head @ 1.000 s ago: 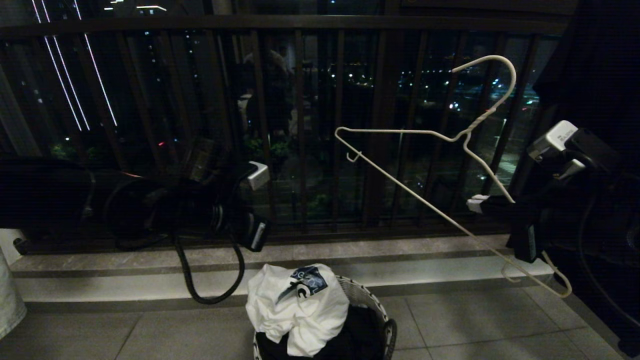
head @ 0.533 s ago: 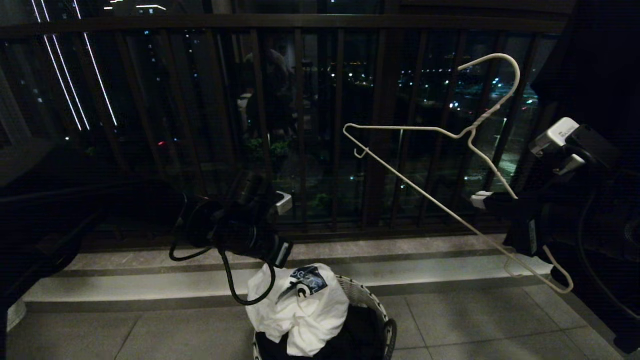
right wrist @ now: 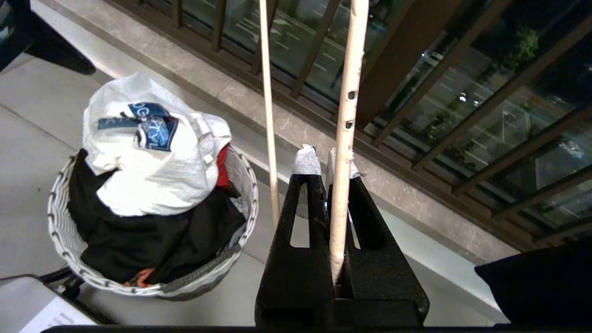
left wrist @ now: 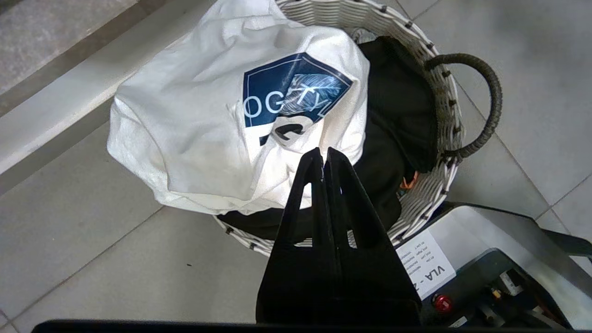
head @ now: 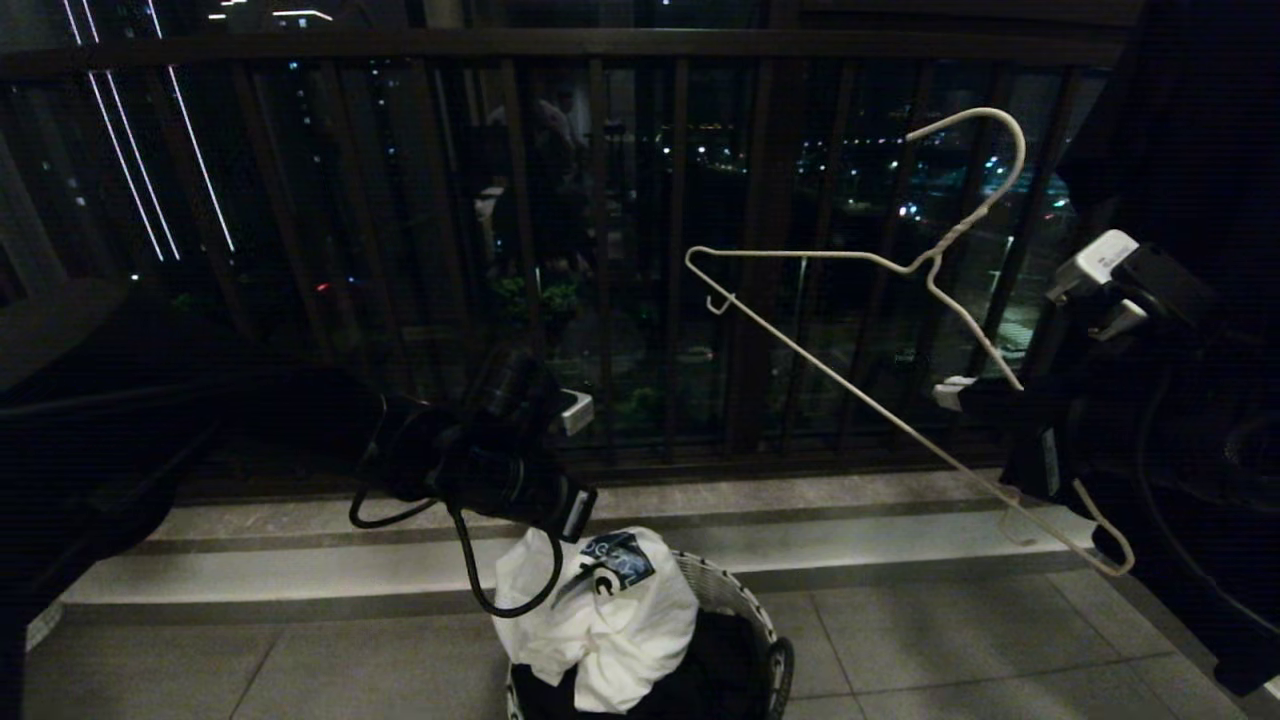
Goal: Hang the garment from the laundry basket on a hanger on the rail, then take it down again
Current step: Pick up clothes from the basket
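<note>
Head view: my right gripper [head: 950, 392] is clamped on the hanger [head: 860, 350], held aloft. Left wrist view: my left gripper [left wrist: 323, 155], pressed together and empty, hovers above the garment [left wrist: 199, 134] heaped on the laundry basket [left wrist: 444, 115]. Spread before descending; pinch a raised fold, avoiding black cloth [left wrist: 393, 120].

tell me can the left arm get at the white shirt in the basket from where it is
Probably yes. The left gripper hangs just above the shirt, which lies on top of the basket with nothing over it. Its jaws are shut, so they would have to open first.
</note>
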